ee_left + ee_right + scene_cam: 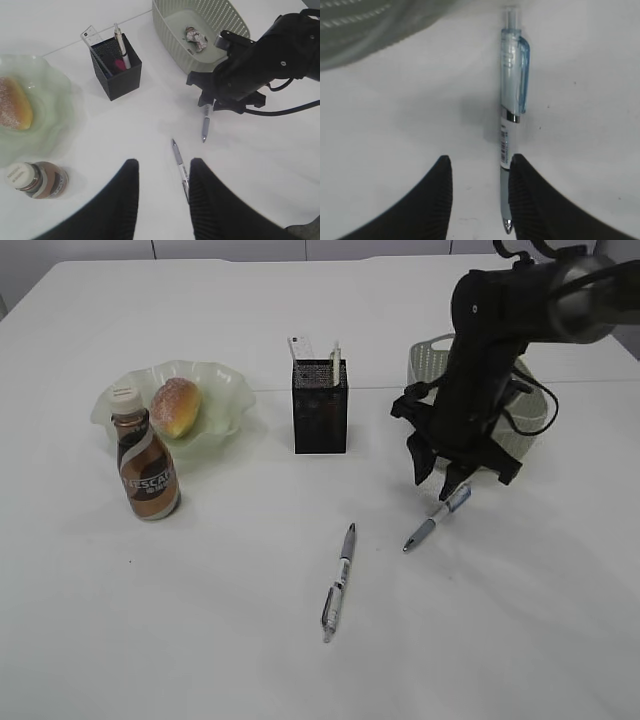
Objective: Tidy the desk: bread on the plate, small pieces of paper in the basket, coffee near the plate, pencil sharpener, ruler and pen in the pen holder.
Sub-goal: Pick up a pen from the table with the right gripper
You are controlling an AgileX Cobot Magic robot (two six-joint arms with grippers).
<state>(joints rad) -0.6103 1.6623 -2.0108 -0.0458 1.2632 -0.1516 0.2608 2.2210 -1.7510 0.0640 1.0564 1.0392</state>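
Note:
A blue pen [437,517] [512,90] lies on the white table. My right gripper [440,478] [480,162] is open just above it, and the pen's tip end lies between the fingers against the right one. A grey pen [339,582] [179,160] lies on the table in front of the black mesh pen holder [320,410] [117,75], which holds a ruler [92,40], a white pen [120,42] and a pink object. My left gripper [163,162] is open and empty, high above the grey pen, and is out of the exterior view.
The bread [175,406] lies on the green plate [225,390]. The coffee bottle [145,465] stands in front of the plate. The basket [425,360] [170,25] behind my right arm holds a crumpled paper [196,37].

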